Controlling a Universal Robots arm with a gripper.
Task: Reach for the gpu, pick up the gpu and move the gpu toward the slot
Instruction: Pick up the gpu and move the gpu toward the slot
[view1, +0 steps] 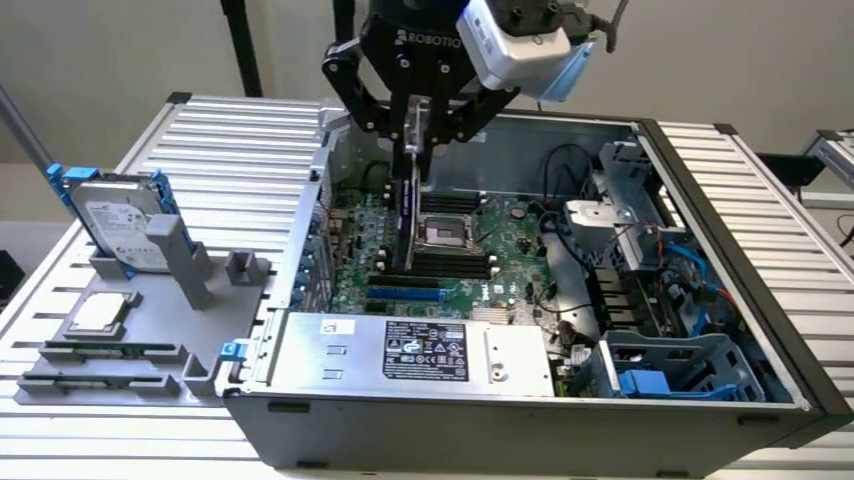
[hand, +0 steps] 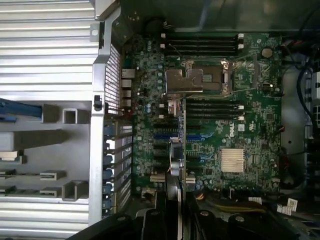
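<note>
End effector (view1: 411, 135) clamped on the top edge of the gpu (view1: 407, 205), which hangs upright, dark and edge-on, above the motherboard (view1: 501, 260) inside the open computer case (view1: 694, 300), just beside the CPU socket (view1: 447, 235). In the wrist view the gpu (hand: 175, 165) sits between the fingers (hand: 161, 210), over the blue slots (hand: 167, 136). Hard drive (view1: 118, 225) stands in a grey holder (view1: 187, 265) on the tabletop (view1: 214, 130), on the exterior view's left, well apart.
</note>
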